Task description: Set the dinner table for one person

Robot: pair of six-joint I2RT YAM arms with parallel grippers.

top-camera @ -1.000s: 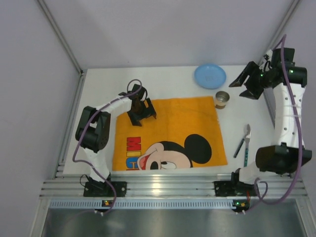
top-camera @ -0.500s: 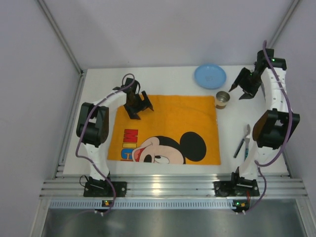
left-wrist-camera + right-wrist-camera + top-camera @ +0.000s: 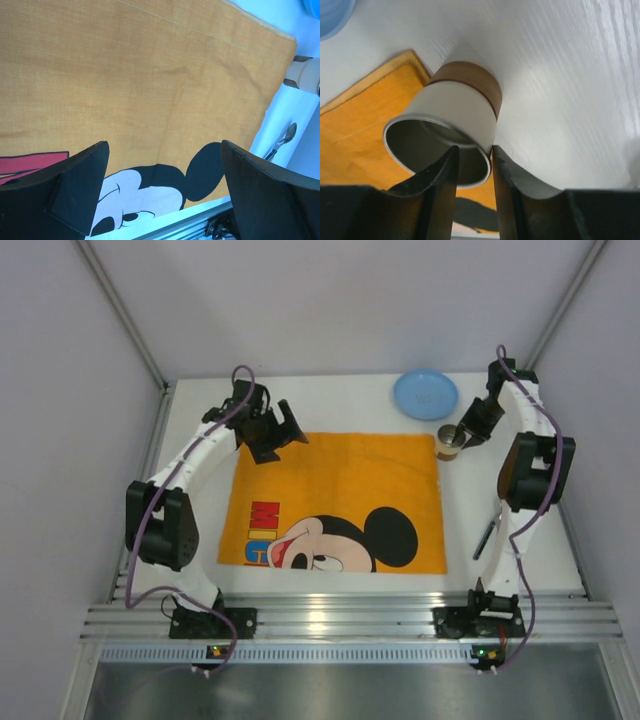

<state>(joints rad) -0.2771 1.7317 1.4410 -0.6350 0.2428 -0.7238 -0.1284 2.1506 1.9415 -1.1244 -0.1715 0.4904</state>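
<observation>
Right tool [image 3: 475, 152] straddles the rim of the cup [image 3: 450, 440], upper right; clamped or not, I cannot tell. Such a thin bite could tip it. Left tool [image 3: 164, 145] gapes, empty.

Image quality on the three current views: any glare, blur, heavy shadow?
Top view: sharp, evenly lit, with glare on the metal rail. Left wrist view: cloth weave crisp; its own fingers near-black, no detail. Right wrist view: cup slightly soft, casting a soft shadow on the table, whose grain reads clearly.
</observation>
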